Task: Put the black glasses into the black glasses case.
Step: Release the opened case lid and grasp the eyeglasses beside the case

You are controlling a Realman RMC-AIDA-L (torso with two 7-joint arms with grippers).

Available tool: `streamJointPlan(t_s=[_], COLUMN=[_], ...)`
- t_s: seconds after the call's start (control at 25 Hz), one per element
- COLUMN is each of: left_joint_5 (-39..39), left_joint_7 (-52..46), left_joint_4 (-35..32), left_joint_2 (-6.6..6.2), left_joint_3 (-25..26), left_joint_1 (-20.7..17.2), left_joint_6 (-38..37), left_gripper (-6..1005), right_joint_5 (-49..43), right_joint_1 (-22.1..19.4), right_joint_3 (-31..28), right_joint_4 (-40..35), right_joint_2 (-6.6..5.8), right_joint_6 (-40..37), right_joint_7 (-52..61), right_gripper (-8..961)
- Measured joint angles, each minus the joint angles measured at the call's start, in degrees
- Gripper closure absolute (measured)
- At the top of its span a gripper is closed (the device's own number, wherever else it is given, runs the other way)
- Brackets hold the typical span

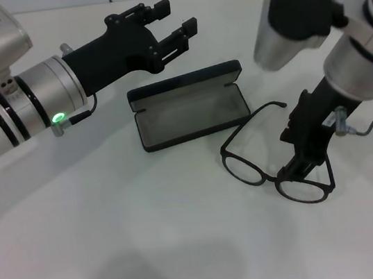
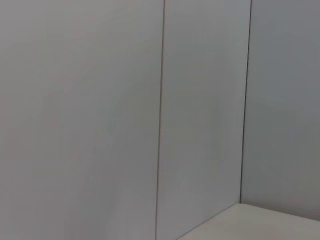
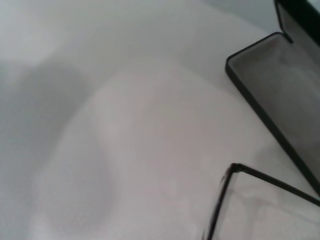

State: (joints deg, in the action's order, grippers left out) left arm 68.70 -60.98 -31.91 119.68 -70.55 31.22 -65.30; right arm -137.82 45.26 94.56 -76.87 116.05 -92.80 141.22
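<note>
The black glasses (image 1: 273, 178) lie on the white table with their temple arms unfolded, in front of and to the right of the case. The black glasses case (image 1: 189, 107) lies open, its grey lining up and its lid standing at the far side. My right gripper (image 1: 297, 165) is above the frame by the right lens, between the two temple arms. My left gripper (image 1: 172, 19) is open and empty, hovering above the table behind the case. The right wrist view shows a corner of the glasses (image 3: 234, 167) and part of the case (image 3: 270, 75).
The white table (image 1: 118, 248) extends in front of and to the left of the case. A pale panelled wall (image 2: 100, 100) fills the left wrist view. The right arm's silver forearm (image 1: 288, 19) hangs over the back right.
</note>
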Motion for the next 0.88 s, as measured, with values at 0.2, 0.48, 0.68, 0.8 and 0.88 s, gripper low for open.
streamJointPlan(t_s=[0.2, 0.48, 0.68, 0.8, 0.88], left_joint_5=[0.1, 0.1, 0.1, 0.1, 0.1], left_joint_7=[-0.1, 0.1, 0.1, 0.1, 0.1], left_joint_4=[0.2, -0.1, 0.0, -0.1, -0.1], left_joint_2=[-0.03, -0.07, -0.07, -0.02, 0.01], left_joint_3=[-0.1, 0.1, 0.0, -0.1, -0.2], left_joint_1=[0.1, -0.2, 0.1, 0.2, 0.2], left_joint_6=[0.0, 0.0, 0.0, 0.1, 0.1], left_gripper=[423, 421, 421, 422, 422], right_joint_5=[-0.1, -0.5, -0.3, -0.1, -0.1], right_joint_1=[0.1, -0.1, 0.5, 0.6, 0.6], right_joint_3=[4.5, 7.6, 10.1, 11.2, 11.8], right_joint_4=[2.0, 3.2, 4.0, 4.3, 4.5], right_joint_2=[0.07, 0.13, 0.13, 0.13, 0.13], right_joint_6=[3.4, 6.3, 7.9, 8.9, 9.6], right_joint_7=[0.8, 1.7, 1.8, 2.1, 2.2], right_gripper=[310, 365, 436, 478, 492])
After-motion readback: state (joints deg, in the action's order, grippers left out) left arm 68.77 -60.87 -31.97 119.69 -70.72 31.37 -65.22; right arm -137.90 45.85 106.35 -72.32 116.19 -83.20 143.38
